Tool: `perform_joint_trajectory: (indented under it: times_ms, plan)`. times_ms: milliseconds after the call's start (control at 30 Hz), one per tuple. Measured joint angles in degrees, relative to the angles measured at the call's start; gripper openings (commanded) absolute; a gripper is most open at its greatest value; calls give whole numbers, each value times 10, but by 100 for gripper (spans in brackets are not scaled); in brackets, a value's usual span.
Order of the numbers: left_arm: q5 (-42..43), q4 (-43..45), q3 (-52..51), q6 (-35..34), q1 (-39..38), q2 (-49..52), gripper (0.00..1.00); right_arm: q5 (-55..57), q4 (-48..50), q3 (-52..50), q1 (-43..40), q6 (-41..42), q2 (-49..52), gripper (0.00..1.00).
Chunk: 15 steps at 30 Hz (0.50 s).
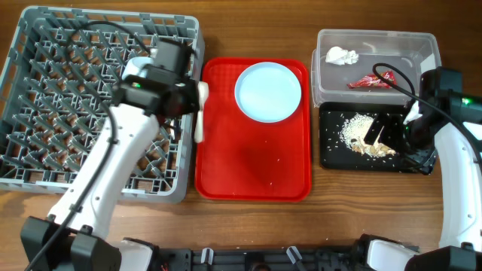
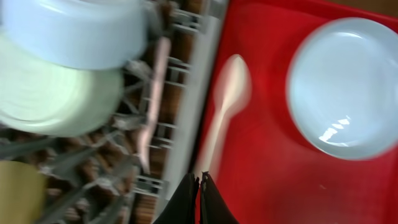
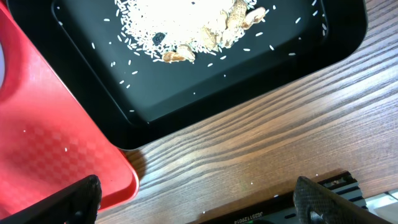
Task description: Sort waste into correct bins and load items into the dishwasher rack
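Observation:
My left gripper (image 2: 199,182) is shut on the handle of the white spoon (image 2: 227,87). It holds the spoon (image 1: 199,124) over the edge between the grey dishwasher rack (image 1: 45,90) and the red tray. In the left wrist view the rack holds the pale blue bowl (image 2: 74,31), the light green bowl (image 2: 56,93), the yellow cup (image 2: 18,193) and a blurred pale utensil (image 2: 155,93). The pale blue plate (image 1: 268,92) lies on the red tray. My right gripper (image 3: 199,199) is open and empty, above the table by the black tray (image 1: 331,154), which holds food scraps (image 1: 360,134). The clear tub (image 1: 422,45) holds the tissue (image 1: 340,55) and the red wrapper (image 1: 373,81).
The red serving tray (image 1: 252,165) lies between the rack and the two bins and carries a few crumbs. The right arm (image 1: 452,150) reaches over the black tray's right end. Bare wood table (image 3: 261,137) runs along the front edge.

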Motion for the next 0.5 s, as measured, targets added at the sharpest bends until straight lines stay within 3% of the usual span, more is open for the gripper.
perform_joint_trajectory:
  times_ms: [133, 333, 367, 433, 500]
  plan:
    - [0, -1, 0, 31, 41, 20, 4, 0, 0, 0, 0, 0, 0, 100]
    - [19, -2, 0, 40, 43, 27, 6, 0, 0, 0, 0, 0, 0, 100]
    - [30, -2, 0, 40, 43, 27, 22, 0, 0, 0, 0, 0, 0, 100]
    - [61, -2, 0, 38, 43, 27, 32, 0, 0, 0, 0, 0, 0, 100]
    - [92, 0, 0, 15, 39, 27, 35, 0, 0, 0, 0, 0, 0, 100]
